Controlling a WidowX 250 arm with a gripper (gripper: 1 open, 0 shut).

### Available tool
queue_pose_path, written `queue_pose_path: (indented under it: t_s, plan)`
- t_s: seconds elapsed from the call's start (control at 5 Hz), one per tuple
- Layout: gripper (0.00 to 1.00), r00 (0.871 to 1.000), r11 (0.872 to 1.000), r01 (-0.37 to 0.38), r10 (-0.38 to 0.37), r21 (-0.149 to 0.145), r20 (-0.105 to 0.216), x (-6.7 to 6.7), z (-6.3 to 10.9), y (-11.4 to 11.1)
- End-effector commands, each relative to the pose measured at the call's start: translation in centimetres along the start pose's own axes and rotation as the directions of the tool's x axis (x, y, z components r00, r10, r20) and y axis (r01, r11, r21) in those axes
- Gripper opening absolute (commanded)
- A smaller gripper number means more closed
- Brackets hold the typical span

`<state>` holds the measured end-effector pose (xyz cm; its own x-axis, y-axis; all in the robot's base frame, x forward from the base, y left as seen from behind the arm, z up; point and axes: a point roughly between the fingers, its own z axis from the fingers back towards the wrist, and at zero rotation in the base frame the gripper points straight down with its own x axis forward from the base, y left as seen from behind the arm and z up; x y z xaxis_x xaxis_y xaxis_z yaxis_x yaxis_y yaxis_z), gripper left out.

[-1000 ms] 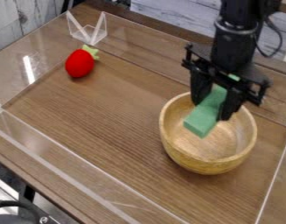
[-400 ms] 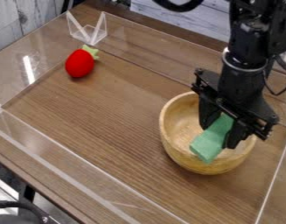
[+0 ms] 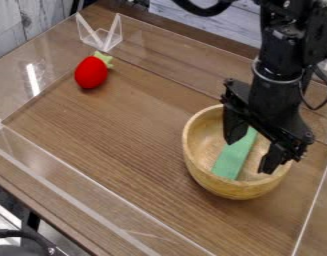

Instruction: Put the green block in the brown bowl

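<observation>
Gripper (image 3: 265, 133) w/ jaws spread wide, holding nothing, pointing down into brown bowl (image 3: 206, 170). Green block (image 3: 238, 157) sits between and just below the 2 fingers, inside bowl, long axis tilted up toward the far rim. Next move, prob. straight lift clear.

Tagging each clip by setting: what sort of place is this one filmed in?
Most likely a lab or test bench, not a home. A wood-grain table is fenced by clear plastic walls, and one black robot arm's gripper works over a brown bowl holding a green block, with a red toy strawberry nearby.
</observation>
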<state>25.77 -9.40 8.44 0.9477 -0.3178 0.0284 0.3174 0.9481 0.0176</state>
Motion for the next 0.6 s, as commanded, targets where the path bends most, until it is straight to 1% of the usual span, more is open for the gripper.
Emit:
queue_pose_path:
  t_s: [0.0, 0.4]
  plan:
    - [1.0, 1.0, 1.0, -0.017, 0.017, 0.0, 0.026, 0.47, 0.67, 0.46]
    - [1.0, 1.0, 1.0, -0.013, 0.013, 0.009, 0.015, 0.5, 0.62, 0.61]
